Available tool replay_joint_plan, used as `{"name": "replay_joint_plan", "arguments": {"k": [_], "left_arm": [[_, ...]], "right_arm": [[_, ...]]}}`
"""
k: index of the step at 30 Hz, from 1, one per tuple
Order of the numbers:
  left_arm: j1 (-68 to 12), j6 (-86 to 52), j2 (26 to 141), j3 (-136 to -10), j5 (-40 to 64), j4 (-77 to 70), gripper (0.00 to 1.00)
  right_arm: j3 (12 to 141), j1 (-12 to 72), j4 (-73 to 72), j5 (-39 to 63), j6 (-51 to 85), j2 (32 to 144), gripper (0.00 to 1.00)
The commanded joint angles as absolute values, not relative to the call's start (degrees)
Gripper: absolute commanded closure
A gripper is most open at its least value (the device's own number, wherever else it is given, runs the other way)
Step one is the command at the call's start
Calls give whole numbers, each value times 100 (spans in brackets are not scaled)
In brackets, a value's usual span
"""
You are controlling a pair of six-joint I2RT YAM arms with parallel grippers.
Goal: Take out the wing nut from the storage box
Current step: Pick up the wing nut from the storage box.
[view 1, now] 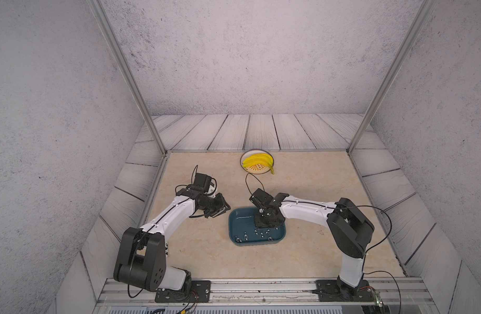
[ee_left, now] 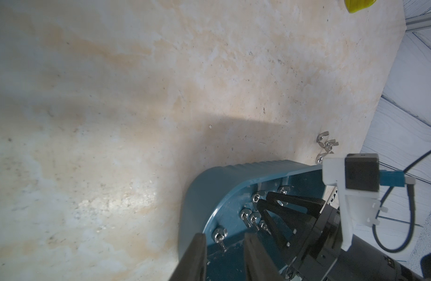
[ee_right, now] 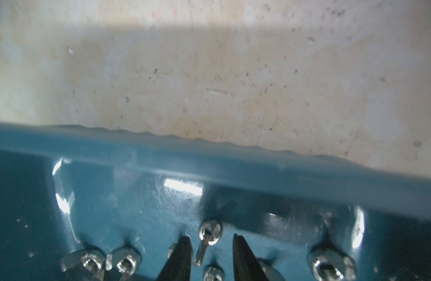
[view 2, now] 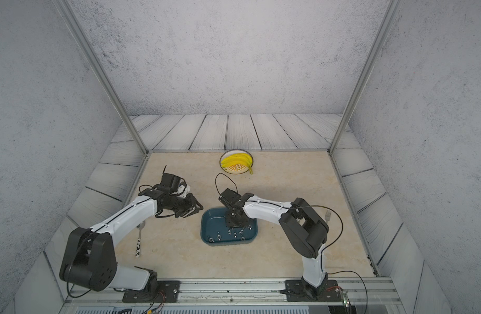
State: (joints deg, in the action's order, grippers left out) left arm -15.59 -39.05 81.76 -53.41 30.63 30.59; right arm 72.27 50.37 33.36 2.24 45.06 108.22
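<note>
The storage box (view 1: 238, 217) (view 2: 209, 220) is a shallow teal tray on the beige tabletop, and several silver wing nuts lie along its near side. My right gripper (view 1: 262, 226) (view 2: 235, 224) (ee_right: 210, 239) points down into the box, open. One wing nut (ee_right: 209, 232) lies between its fingertips (ee_right: 185, 243), with a gap on each side. My left gripper (view 1: 223, 209) (view 2: 197, 207) (ee_left: 224, 242) hovers left of the box, open with nothing between its fingers. In the left wrist view the box rim (ee_left: 234, 192) and my right gripper (ee_left: 265, 200) show.
A white-and-yellow plate (view 1: 244, 168) (view 2: 226, 170) with bananas stands at the back. A spoon (view 2: 138, 239) lies under my left arm and a fork (view 2: 327, 216) behind my right arm. Three loose wing nuts (ee_left: 327, 145) lie on the table beyond the box.
</note>
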Motion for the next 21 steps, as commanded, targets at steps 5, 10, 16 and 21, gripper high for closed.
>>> {"name": "replay_joint_plan", "arguments": {"k": [5, 10, 16, 21], "left_arm": [[-1556, -3946, 7920, -5249, 2994, 3033, 67], [-1556, -3939, 7849, -5203, 2975, 3074, 67], [-1556, -3929, 7846, -5225, 2985, 3104, 67], [-1556, -3937, 7840, -5221, 3005, 3102, 67]], "right_arm": [[7417, 5045, 3437, 148, 4605, 11032, 67], [7433, 5036, 3357, 94, 4597, 11102, 68], [7454, 5036, 3331, 102, 4623, 11215, 70], [7472, 5036, 3384, 107, 4597, 11268, 77]]}}
